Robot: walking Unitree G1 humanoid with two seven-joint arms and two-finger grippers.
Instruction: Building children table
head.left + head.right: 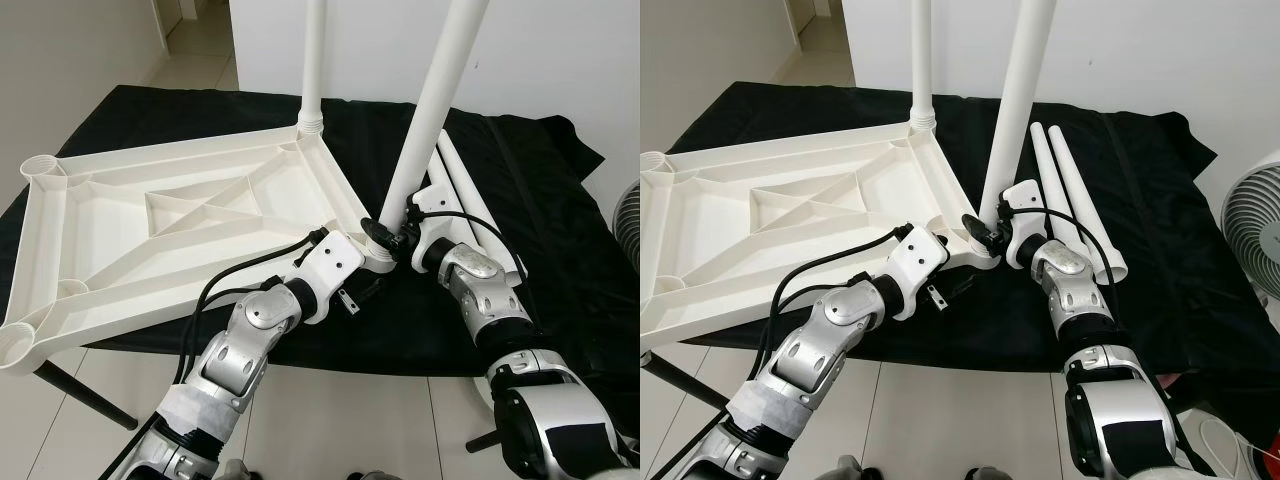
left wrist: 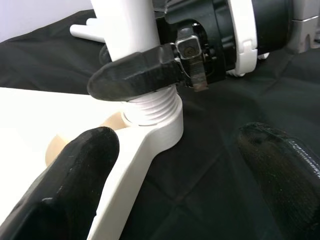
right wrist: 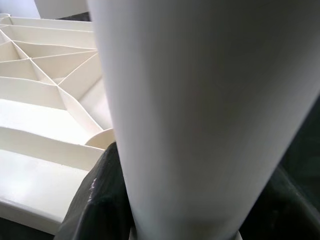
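A white plastic tabletop [image 1: 170, 215] lies upside down on a black cloth. One white leg [image 1: 312, 60] stands screwed into its far right corner. At the near right corner socket [image 2: 160, 125], a second white leg [image 1: 430, 110] stands upright with its threaded end in the socket. My right gripper [image 1: 385, 235] is shut on this leg just above the thread, and one of its fingers [image 2: 135, 75] wraps the leg. My left gripper [image 2: 175, 137] is open, its fingers [image 2: 65, 190] either side of that corner without touching it.
Two loose white legs [image 1: 470, 200] lie on the cloth [image 1: 540, 190] to the right of my right arm. A fan [image 1: 1260, 235] stands at the far right. The tabletop's near left corner overhangs the table's front edge above a black table leg [image 1: 80, 395].
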